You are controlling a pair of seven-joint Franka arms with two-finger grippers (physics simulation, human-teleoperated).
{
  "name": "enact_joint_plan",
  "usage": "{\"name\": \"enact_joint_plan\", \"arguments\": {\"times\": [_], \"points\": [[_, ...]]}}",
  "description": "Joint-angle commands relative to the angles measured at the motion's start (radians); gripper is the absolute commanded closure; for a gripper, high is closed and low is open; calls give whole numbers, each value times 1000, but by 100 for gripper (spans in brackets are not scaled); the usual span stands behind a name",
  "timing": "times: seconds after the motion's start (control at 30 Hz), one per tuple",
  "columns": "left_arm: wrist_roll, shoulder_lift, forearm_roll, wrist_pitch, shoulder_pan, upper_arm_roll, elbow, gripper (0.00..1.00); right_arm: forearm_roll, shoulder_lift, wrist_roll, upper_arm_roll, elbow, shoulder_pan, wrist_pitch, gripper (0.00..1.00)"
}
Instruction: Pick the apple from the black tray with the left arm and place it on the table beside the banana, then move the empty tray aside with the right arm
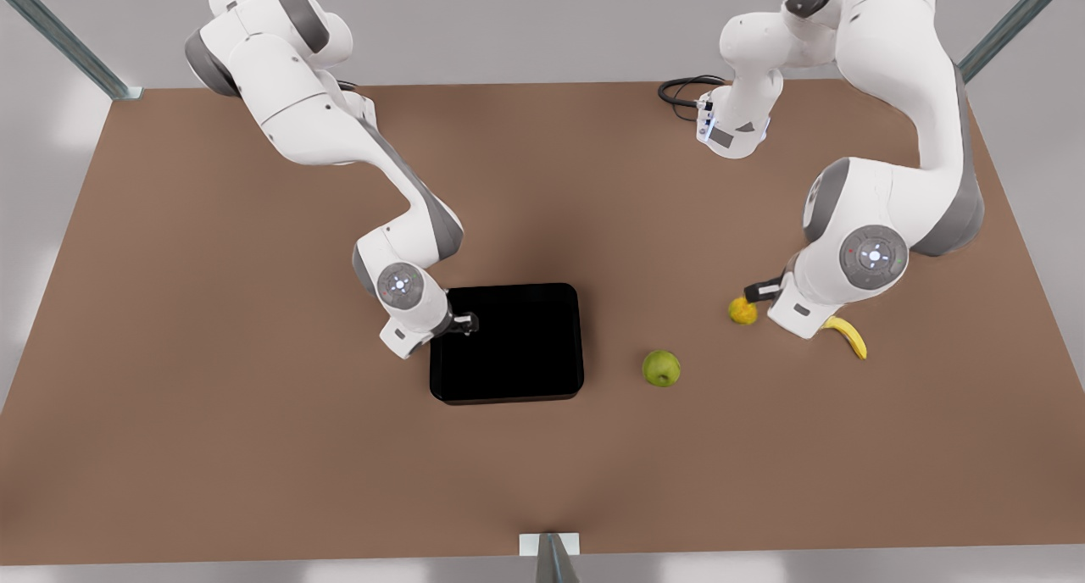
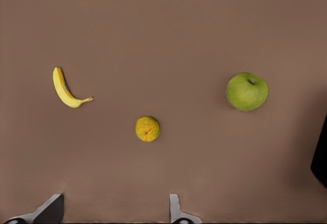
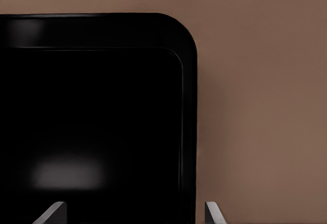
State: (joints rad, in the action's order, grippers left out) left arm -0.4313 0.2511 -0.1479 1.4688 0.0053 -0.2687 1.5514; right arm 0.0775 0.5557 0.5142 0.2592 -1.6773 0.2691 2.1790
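With the round yellow-green apple (image 1: 661, 369) set down mid-frame, your right gripper (image 1: 467, 322), fingers spread, straddles the matte-black rectangular tray's (image 1: 509, 392) rim for pushing.

Three fruits lie on one brown table (image 1: 212, 396): one apple (image 1: 661, 369), one banana (image 1: 848, 335) and one bumpy orange fruit (image 1: 742, 311). There is one black tray (image 1: 509, 346). Two white arms each carry one gripper: the left gripper (image 2: 115, 211) and the right gripper (image 3: 135, 214), both with jaws spread.

A bumpy orange fruit (image 1: 742, 310) and a black cable (image 1: 682, 91).
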Motion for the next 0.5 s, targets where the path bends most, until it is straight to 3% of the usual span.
{"name": "enact_joint_plan", "arguments": {"times": [0.0,0.07,0.47], "points": [[265,-138,54,194,16,2,234,0,-1,1,158,0,-4,-7,76,0],[347,-202,116,265,51,13,328,0,-1,6,158,0,-4,-8,76,1],[339,-170,117,262,48,9,254,0,2,82,158,-5,-4,-10,77,3]]}}
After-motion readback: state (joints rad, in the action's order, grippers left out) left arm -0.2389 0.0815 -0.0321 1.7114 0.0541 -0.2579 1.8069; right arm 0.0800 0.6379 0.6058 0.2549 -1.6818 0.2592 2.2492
